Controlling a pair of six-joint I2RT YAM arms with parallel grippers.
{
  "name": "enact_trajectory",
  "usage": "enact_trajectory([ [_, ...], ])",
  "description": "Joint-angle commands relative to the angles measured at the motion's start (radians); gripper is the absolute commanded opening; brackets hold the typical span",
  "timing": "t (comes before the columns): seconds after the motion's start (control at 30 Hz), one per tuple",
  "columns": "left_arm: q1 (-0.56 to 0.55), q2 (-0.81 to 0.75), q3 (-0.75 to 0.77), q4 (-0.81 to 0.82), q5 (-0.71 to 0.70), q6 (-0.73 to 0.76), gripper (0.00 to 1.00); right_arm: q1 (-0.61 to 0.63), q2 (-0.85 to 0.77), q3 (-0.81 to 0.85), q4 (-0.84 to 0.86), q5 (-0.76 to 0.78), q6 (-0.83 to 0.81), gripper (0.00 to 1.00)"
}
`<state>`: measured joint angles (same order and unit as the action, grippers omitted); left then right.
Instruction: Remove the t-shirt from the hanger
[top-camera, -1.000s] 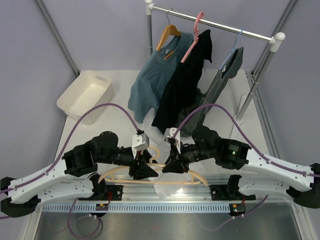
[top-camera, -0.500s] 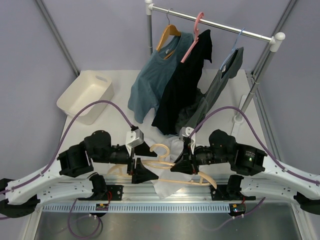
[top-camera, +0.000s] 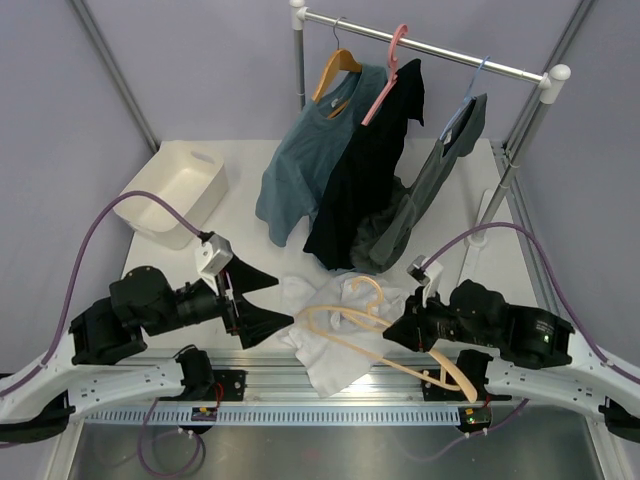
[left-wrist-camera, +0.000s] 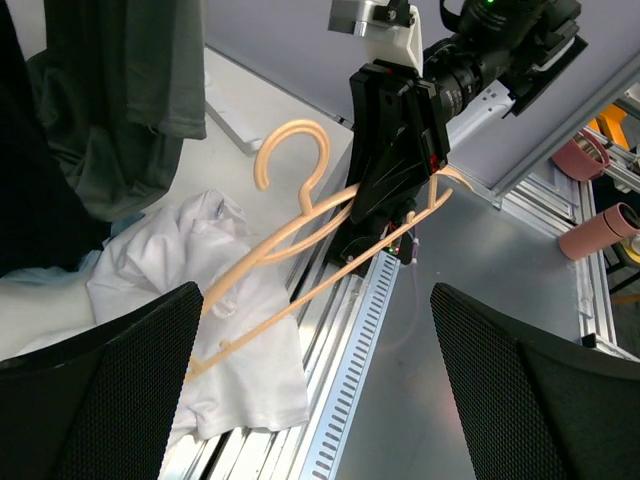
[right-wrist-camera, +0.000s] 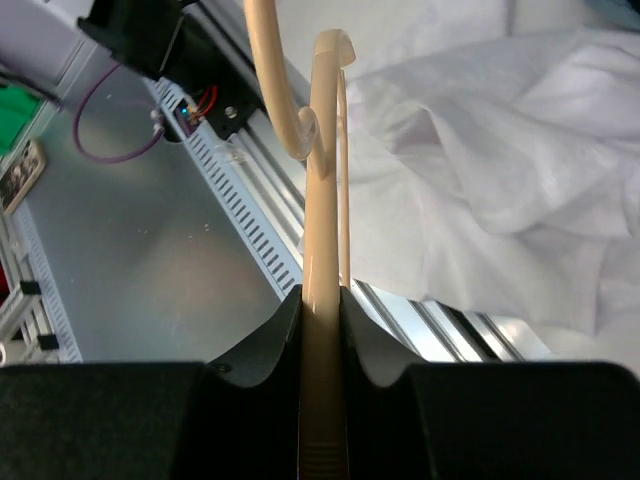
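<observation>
t-shirt (right-wrist-camera: 480, 170) crumpled, hanger (right-wrist-camera: 323, 180) in right end effector (right-wrist-camera: 321, 310)

Left pincer (top-camera: 284, 299) spread wide, right pincer (top-camera: 392, 334) clamped narrow, both arms raised

White t-shirt (right-wrist-camera: 480, 150), pale beige hanger (right-wrist-camera: 322, 200)

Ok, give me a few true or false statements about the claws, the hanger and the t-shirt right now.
1. The t-shirt lies crumpled on the table. True.
2. The right claw is shut on the hanger. True.
3. The left claw grips the t-shirt. False: the left claw is open and holds nothing.
4. The hanger lies in the bin. False: the bin stands at the table's far left, well away from the hanger.
</observation>
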<state>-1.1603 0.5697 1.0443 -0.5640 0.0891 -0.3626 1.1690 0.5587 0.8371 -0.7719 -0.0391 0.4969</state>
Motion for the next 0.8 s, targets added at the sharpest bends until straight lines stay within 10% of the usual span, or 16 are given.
enact_trajectory([
  [0.0,-0.004,-0.027,0.013,-0.016,-0.058,-0.045,0.99,-0.003,-0.014,0.049,-0.131,0.169,0.153,0.0],
  [0.77,-0.004,-0.149,-0.038,-0.016,-0.022,-0.119,0.99,-0.003,-0.269,0.465,-0.66,0.484,0.427,0.0],
])
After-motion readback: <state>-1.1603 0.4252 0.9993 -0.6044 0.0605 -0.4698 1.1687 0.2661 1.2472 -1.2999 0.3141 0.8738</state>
